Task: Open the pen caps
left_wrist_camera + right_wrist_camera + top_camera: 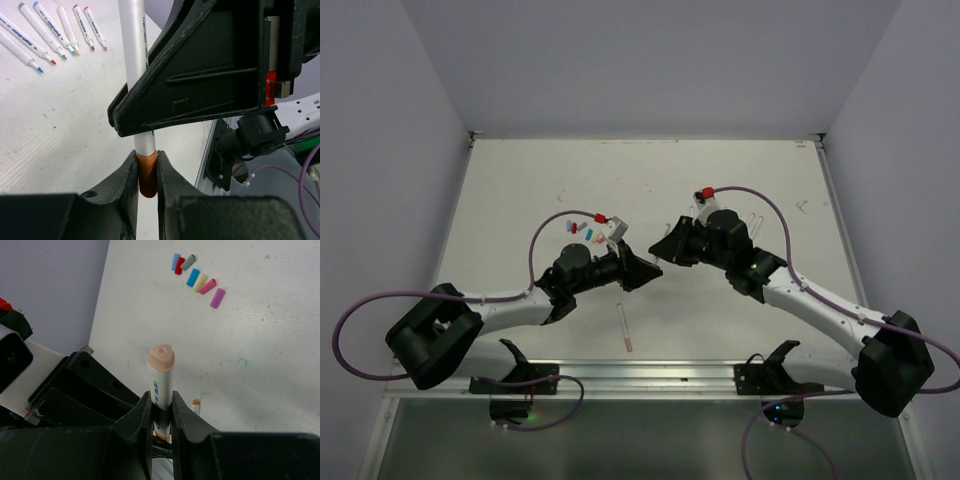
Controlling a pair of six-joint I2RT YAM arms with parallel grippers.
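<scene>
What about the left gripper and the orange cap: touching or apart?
Touching. The left wrist view shows the left gripper clamped on the orange cap, jaws pressed against both its sides with no gap.

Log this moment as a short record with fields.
left pincer: shut on orange cap
right pincer: shut on pen barrel
orange cap state: on the pen's end
far end: peach plug
loose caps: seven, clustered
uncapped pens: several, side by side
</scene>
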